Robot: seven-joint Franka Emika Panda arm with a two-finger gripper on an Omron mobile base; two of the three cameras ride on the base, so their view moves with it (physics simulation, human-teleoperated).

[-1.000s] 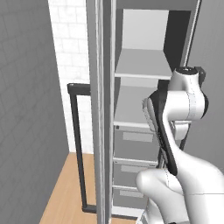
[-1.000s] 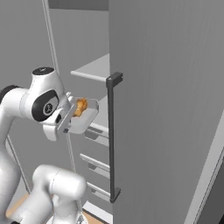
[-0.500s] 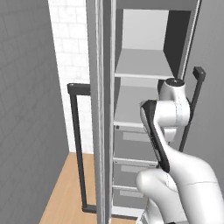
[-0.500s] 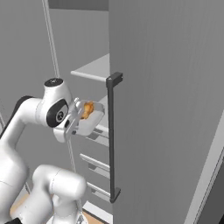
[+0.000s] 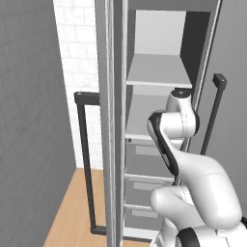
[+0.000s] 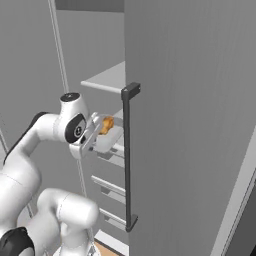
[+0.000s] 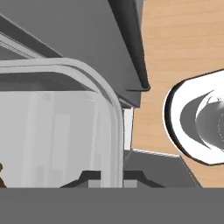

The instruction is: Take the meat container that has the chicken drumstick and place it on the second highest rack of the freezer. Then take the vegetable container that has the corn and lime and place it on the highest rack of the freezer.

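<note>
**Container held at the freezer opening, level with the second shelf**

The gripper [image 6: 95,137] carries the clear meat container [image 6: 107,140] with the chicken drumstick [image 6: 105,125] in it, just in front of the freezer [image 5: 159,96] shelves and just left of the black door handle [image 6: 128,155] in the right base view. The fingers [image 7: 89,178] pinch the container's near rim; the tray extends away from them toward the shelves. The second highest rack [image 5: 144,113] lies directly ahead, with the highest rack [image 5: 159,72] above it and grey drawers [image 5: 144,164] below. Judgement: the coming move is a forward push onto that rack. The container is pale, translucent and round-cornered; the drumstick is small and orange-brown.
</note>
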